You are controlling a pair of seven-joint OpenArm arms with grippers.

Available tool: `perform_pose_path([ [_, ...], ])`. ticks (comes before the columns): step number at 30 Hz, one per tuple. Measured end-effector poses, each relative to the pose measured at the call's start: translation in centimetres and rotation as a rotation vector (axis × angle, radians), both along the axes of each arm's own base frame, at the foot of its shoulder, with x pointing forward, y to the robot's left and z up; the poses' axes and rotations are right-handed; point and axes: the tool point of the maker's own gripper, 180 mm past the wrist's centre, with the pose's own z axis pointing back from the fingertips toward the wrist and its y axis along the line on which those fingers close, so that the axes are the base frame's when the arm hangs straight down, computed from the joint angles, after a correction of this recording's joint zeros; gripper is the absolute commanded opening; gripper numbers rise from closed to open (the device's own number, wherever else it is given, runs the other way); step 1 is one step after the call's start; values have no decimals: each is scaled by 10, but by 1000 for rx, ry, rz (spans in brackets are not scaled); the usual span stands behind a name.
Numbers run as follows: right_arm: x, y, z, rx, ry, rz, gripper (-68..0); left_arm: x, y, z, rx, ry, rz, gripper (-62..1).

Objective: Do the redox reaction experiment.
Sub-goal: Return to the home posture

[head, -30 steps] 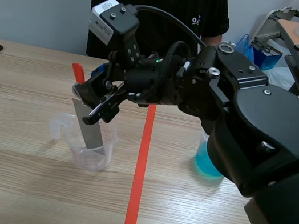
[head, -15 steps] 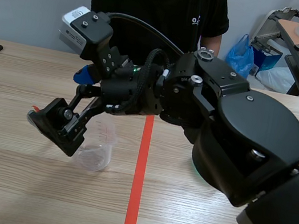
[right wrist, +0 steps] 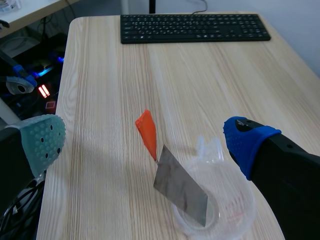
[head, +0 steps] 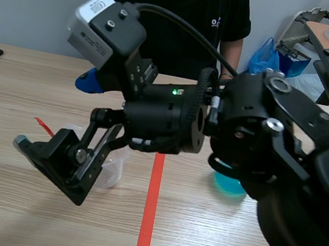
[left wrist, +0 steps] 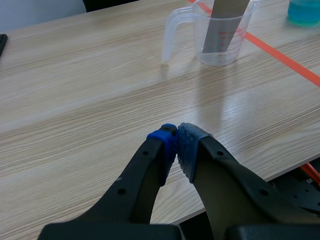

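Hovering with right claw (right wrist: 145, 144) spread wide and empty over the cup (right wrist: 240, 196) on the surface (right wrist: 100, 75), strip (right wrist: 180, 187) propped inside it, likely ready for the blue liquid (head: 227, 184), with left claw (left wrist: 177, 142) pinched shut on nothing, parked clear.

The measuring cup (head: 113, 168) is sitting on the surface (head: 4, 203) left of the frame's centre, a metal strip (right wrist: 180, 191) leaning inside it; the beaker (head: 228, 184) is standing right of the tape line (head: 147, 222).

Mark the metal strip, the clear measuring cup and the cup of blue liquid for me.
metal strip (right wrist: 180, 190): right wrist view, middle of its grey face.
clear measuring cup (left wrist: 235, 47): left wrist view, side wall.
cup of blue liquid (left wrist: 305, 12): left wrist view, liquid-filled side.
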Motion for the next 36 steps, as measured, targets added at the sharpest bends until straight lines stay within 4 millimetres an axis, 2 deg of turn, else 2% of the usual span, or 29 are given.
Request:
perform_pose_path([
  [5, -4, -41, 2, 12, -20, -90, 4, -4, 0, -1, 0, 10, -1, -391],
  [10, -1, -89, 2, -35, -53, -197, 4, -20, -7, 8, -8, 27, -27, -294],
  [15, -1, -128, 3, -92, -74, -295, 4, -29, -15, 25, 14, -24, -43, -54],
  [18, -7, -144, 0, -112, -59, -342, 4, -34, -23, 35, 14, -49, -35, 11],
  [23, -33, -156, -7, -137, 5, -378, 4, -40, -36, 53, 37, -96, -43, 14],
  [27, -42, -170, -3, -161, 19, -433, 4, -38, -47, 69, 32, -126, -70, 14],
  [32, -42, -190, 7, -177, 7, -524, 4, -33, -61, 87, 23, -158, -111, 14],
  [36, -39, -198, 10, -192, -10, -555, 4, -30, -74, 95, 33, -158, -146, 14],
])
